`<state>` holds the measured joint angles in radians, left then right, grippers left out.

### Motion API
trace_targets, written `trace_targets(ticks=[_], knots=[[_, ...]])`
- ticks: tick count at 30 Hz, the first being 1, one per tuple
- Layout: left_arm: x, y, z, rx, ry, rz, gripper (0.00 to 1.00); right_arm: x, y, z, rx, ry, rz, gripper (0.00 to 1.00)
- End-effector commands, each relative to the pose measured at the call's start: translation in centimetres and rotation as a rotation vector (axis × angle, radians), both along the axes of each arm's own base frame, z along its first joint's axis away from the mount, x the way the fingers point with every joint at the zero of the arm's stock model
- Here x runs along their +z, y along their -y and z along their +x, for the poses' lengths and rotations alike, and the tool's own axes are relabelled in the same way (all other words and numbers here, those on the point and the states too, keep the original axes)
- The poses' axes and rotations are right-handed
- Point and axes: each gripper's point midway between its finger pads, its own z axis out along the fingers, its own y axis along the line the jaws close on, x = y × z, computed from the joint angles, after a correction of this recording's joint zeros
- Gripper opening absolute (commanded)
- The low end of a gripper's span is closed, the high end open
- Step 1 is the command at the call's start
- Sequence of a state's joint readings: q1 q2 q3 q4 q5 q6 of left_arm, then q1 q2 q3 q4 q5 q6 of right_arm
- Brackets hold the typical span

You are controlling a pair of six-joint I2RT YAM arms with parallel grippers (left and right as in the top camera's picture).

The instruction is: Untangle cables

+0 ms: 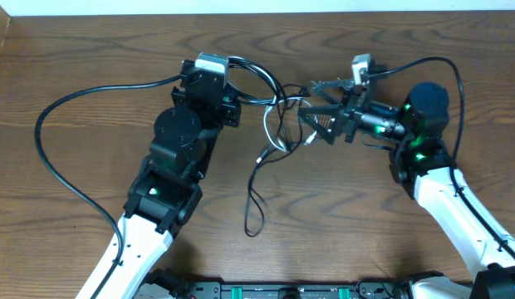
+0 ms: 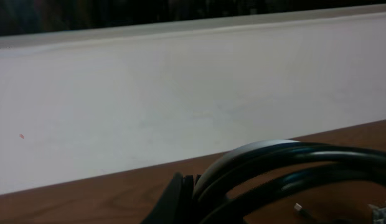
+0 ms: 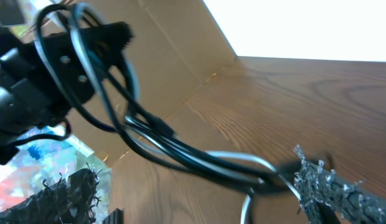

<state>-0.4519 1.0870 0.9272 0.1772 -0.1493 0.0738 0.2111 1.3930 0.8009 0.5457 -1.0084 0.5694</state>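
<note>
The cables point(image 1: 274, 124) are a tangle of thin black cords and one white cord in the middle of the wooden table point(image 1: 365, 224). One black tail loops toward the front point(image 1: 253, 220). My left gripper point(image 1: 235, 106) is shut on the bundle's left end. In the left wrist view its dark fingers point(image 2: 180, 199) pinch the black and white cables point(image 2: 286, 155). My right gripper point(image 1: 317, 110) stands open at the bundle's right end. In the right wrist view the cables point(image 3: 180, 149) run between its spread fingers and touch the right finger point(image 3: 330, 186). The right gripper point(image 3: 193, 186) grips nothing.
A thick black arm cable point(image 1: 50, 141) arcs over the table's left side, and another point(image 1: 453, 75) curves behind the right arm. A white wall point(image 2: 180, 93) runs along the table's back edge. A dark rack point(image 1: 307, 291) lies at the front edge.
</note>
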Motion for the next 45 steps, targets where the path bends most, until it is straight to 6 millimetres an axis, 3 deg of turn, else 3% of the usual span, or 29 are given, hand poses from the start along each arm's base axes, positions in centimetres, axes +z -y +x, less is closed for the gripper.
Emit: trace_targets(ticks=[1,14,22,27,35,41,45], knots=[[1.3,0.5,0.0,-0.025,0.013,-0.062,0.07,0.6,-1.0,-0.1,-0.003,0.043,0.003,0.99],[-0.1,1.7,0.0,-0.051,-0.028,-0.047,0.08,1.3,-3.6,0.3,-0.098,0.078,0.014,0.99],[0.1,3.6,-0.8,-0.101,-0.021,-0.05,0.07,-0.7,-1.5,3.5,-0.317,0.037,-0.059,0.99],[1.4,2.5,-0.7,-0.047,0.022,-0.069,0.07,-2.0,-1.5,3.4,-0.31,0.023,-0.108,0.99],[4.0,2.4,-1.1,-0.056,0.106,-0.117,0.07,-2.1,-2.3,2.3,-0.228,0.076,-0.135,0.99],[4.5,4.3,-2.1,-0.18,0.095,-0.192,0.08,-2.2,-1.9,2.8,-0.267,0.075,-0.142,0.99],[5.1,6.3,-3.4,-0.322,0.09,-0.231,0.08,-2.4,-0.2,4.8,-0.414,0.072,-0.167,0.99]])
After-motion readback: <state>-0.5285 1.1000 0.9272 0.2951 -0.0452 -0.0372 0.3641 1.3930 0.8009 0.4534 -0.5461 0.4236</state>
